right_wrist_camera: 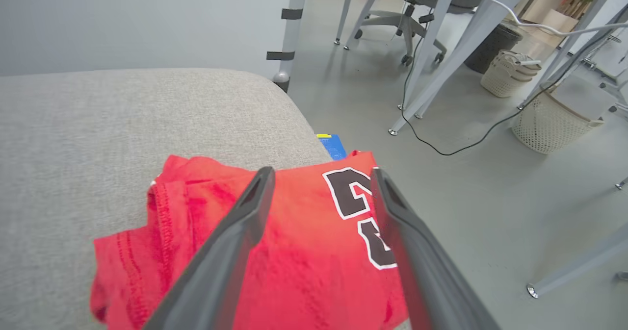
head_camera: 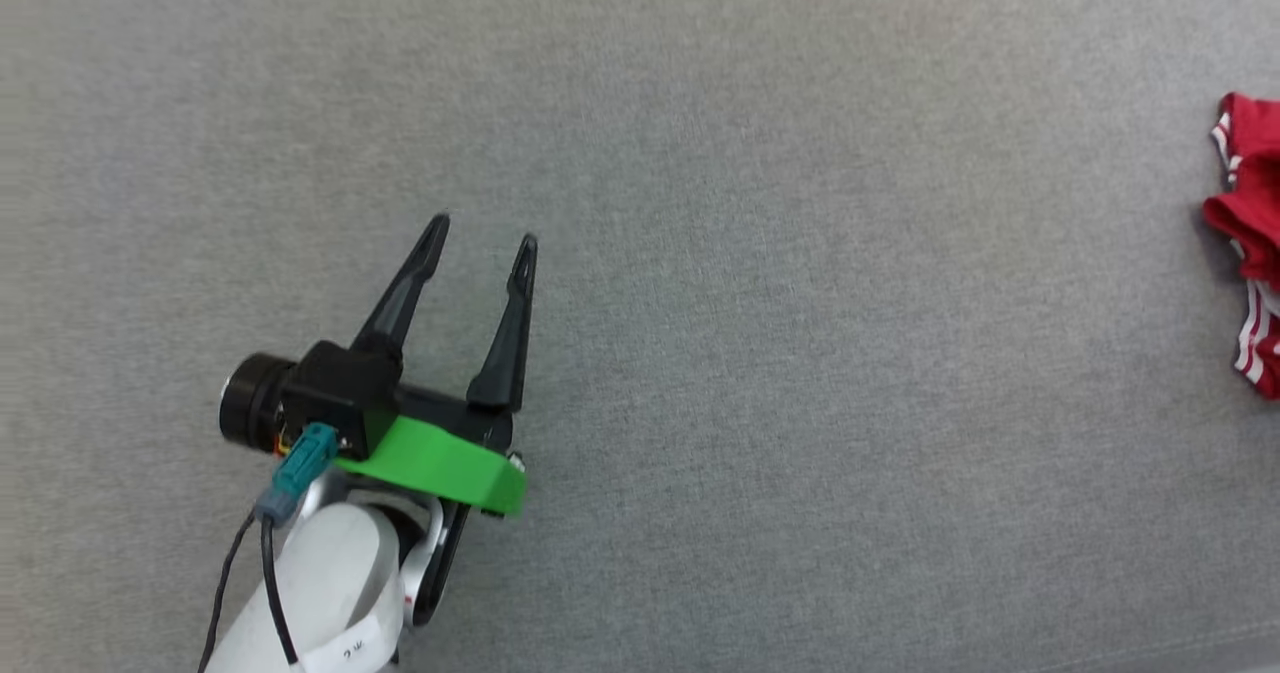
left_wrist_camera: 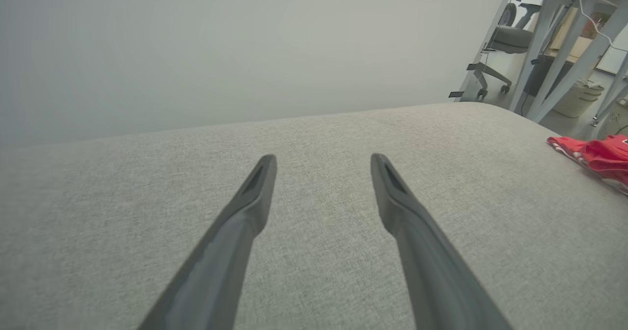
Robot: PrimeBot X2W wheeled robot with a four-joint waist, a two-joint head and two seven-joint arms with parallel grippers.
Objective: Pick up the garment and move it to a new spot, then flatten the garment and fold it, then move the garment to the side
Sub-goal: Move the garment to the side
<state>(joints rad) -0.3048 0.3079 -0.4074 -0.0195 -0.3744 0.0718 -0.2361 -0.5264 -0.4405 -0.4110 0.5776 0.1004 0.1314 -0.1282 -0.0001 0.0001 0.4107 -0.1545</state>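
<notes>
The garment [head_camera: 1255,223] is a red jersey with red-and-white striped trim, bunched at the far right edge of the grey surface in the head view. In the right wrist view the garment [right_wrist_camera: 294,256] lies folded near the surface's right edge, with part of a black white-edged print showing. My right gripper [right_wrist_camera: 321,178] hovers just above it, open, with red cloth seen between the spread fingers and nothing pinched. My left gripper [head_camera: 483,231] is open over bare grey fabric at the lower left, far from the garment [left_wrist_camera: 596,159]. Its fingers [left_wrist_camera: 257,192] hold nothing.
The grey upholstered surface [head_camera: 750,253] spreads wide between my left gripper and the garment. Beyond its right edge is the floor with white table legs [right_wrist_camera: 441,50], an office chair [right_wrist_camera: 417,6], a black cable and pale woven baskets [right_wrist_camera: 544,119]. A plain wall stands behind.
</notes>
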